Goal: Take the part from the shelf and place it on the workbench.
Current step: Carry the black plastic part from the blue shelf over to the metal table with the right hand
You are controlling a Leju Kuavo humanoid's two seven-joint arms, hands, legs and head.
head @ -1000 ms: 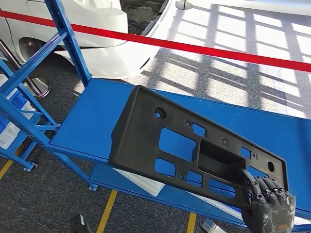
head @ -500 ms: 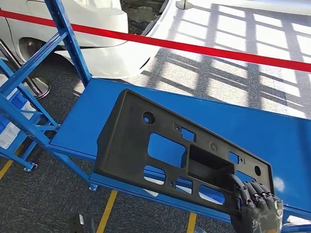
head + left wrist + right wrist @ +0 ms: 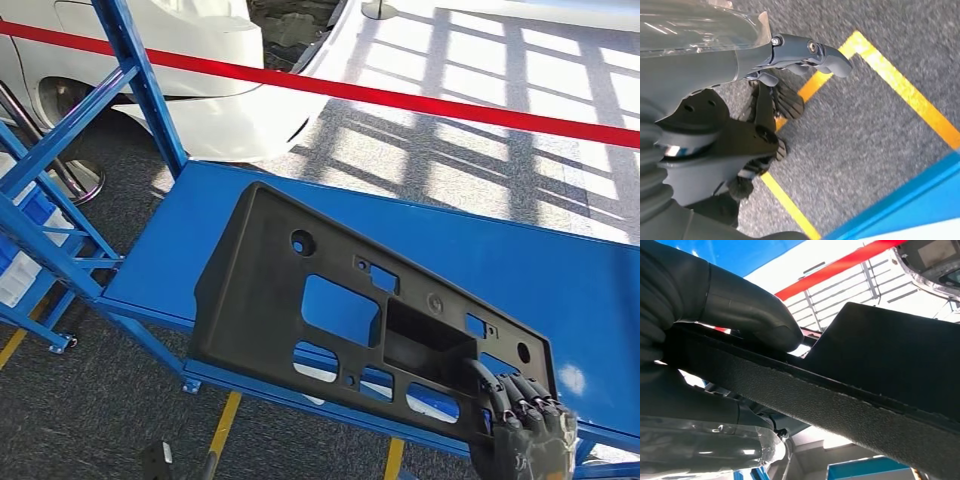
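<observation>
Fingers [image 3: 528, 398] of the right hand [image 3: 532, 440] are curled through an opening at the near end of the part [image 3: 264, 290], a long black plastic panel with several cut-outs, and in the right wrist view the thumb [image 3: 749, 305] presses on its edge, so the grip looks firm. This panel hangs tilted over the front edge of the blue shelf [image 3: 181, 250], with its near end out past that edge; whether it touches the blue surface I cannot tell. So the taking step seems nearly done, I judge. What is left is the carrying and the placing on the workbench. Left hand [image 3: 791, 75] hangs over the grey floor [image 3: 866, 130] with its yellow lines, fingers loosely apart, holding nothing.
</observation>
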